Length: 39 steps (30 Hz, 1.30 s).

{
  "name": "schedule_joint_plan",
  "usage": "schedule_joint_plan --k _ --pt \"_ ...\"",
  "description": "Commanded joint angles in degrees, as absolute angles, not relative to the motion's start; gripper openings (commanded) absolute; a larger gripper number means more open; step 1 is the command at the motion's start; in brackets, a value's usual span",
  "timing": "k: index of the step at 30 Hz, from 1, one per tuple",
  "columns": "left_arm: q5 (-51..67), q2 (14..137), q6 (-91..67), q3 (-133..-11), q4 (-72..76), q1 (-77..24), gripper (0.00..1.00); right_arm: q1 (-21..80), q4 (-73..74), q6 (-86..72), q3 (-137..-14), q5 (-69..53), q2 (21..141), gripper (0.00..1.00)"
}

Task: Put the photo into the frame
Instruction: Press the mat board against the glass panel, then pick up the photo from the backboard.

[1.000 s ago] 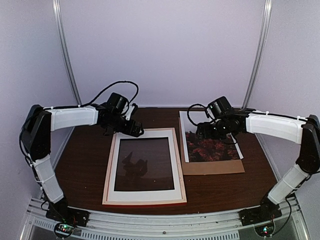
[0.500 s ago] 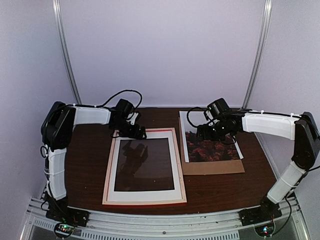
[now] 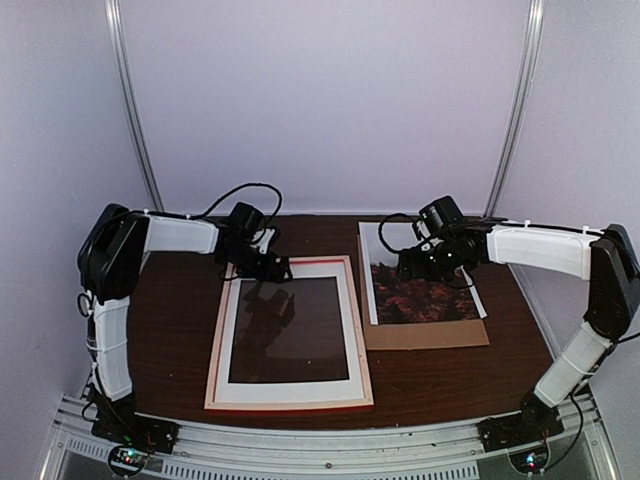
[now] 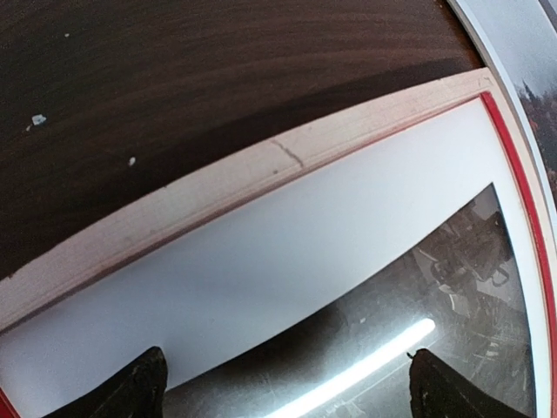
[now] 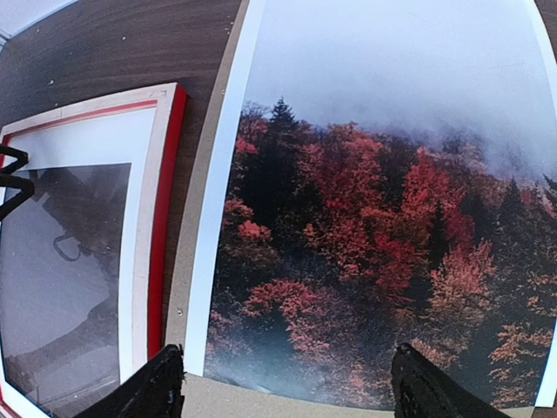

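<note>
Evidently insertion is not begun: photo (image 5: 365, 218) lies on the brown board (image 3: 425, 335) beside the frame (image 3: 290, 406), and I read left pincer (image 4: 287, 387) and right pincer (image 5: 289, 383) both released, empty.

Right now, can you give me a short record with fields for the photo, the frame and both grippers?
photo: flat on the brown backing board, right of the frame
frame: flat on the table, pale side up, white mat inside
left gripper: open, over the frame's far end
right gripper: open, over the photo, holding nothing
</note>
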<state>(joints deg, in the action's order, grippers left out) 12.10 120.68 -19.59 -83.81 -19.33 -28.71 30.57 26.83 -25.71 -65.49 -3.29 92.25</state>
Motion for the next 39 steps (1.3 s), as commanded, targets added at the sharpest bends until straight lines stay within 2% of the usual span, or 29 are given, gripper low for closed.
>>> schedule_joint_plan --k 1,8,15,26,29,39 --pt "13.06 115.71 -20.78 -80.17 -17.64 -28.65 0.97 26.94 27.83 -25.53 -63.74 -2.91 89.18 0.82" --pt "13.02 108.30 -21.62 -76.31 -15.15 -28.65 0.98 17.72 29.74 -24.56 -60.93 -3.56 86.13 0.81" --pt "17.29 103.22 -22.24 -74.40 -13.36 -29.85 0.98 5.73 28.14 -24.99 -57.42 -10.39 87.23 0.81" --pt "18.84 101.50 -21.58 -73.36 -13.04 -32.41 0.98 -6.32 22.24 -26.63 -50.32 -18.98 91.74 0.73" --pt "19.20 101.83 -21.78 -73.13 -12.83 -32.67 0.98 -7.47 21.07 -26.61 -48.43 -21.19 92.29 0.69" --pt "20.12 102.66 -21.97 -73.13 -12.40 -32.96 0.98 -8.24 17.75 -27.18 -44.83 -26.49 93.26 0.46"
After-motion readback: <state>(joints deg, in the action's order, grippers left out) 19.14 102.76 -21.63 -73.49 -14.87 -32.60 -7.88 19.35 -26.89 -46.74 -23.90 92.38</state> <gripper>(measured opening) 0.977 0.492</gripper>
